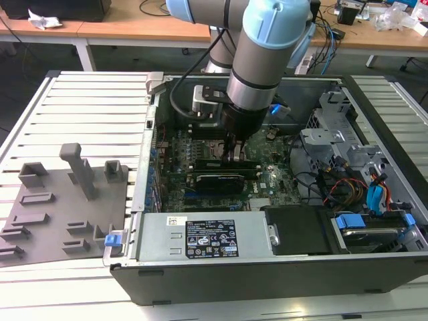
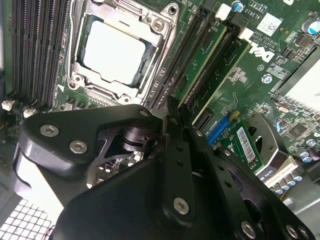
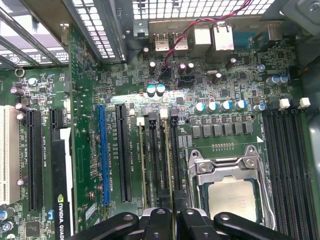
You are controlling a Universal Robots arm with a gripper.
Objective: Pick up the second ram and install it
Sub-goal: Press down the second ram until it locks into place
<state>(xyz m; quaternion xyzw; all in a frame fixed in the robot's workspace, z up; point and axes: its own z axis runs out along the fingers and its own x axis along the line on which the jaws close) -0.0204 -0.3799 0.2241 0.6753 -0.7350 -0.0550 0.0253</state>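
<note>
The second ram (image 2: 202, 57) is a thin green stick standing on edge in the second memory slot from the processor socket. In the first wrist view the second ram (image 3: 169, 160) runs down between my two black fingers. My gripper (image 3: 173, 212) is shut on its near end, and the second wrist view shows the gripper (image 2: 174, 107) closed at the end of the stick. In the exterior view the gripper (image 1: 235, 155) reaches down into the open computer case (image 1: 200, 281) over the motherboard (image 1: 267, 180). Another green stick (image 2: 225, 70) sits in a parallel slot beside it.
The processor socket (image 3: 232, 195) lies right beside the slots, with empty black memory slots (image 3: 287, 155) beyond it. A graphics card (image 1: 217, 179) stands just before the gripper. The power supply (image 1: 207, 237), drive cage with cables (image 1: 354, 174) and a grey fixture tray (image 1: 67, 207) surround the work area.
</note>
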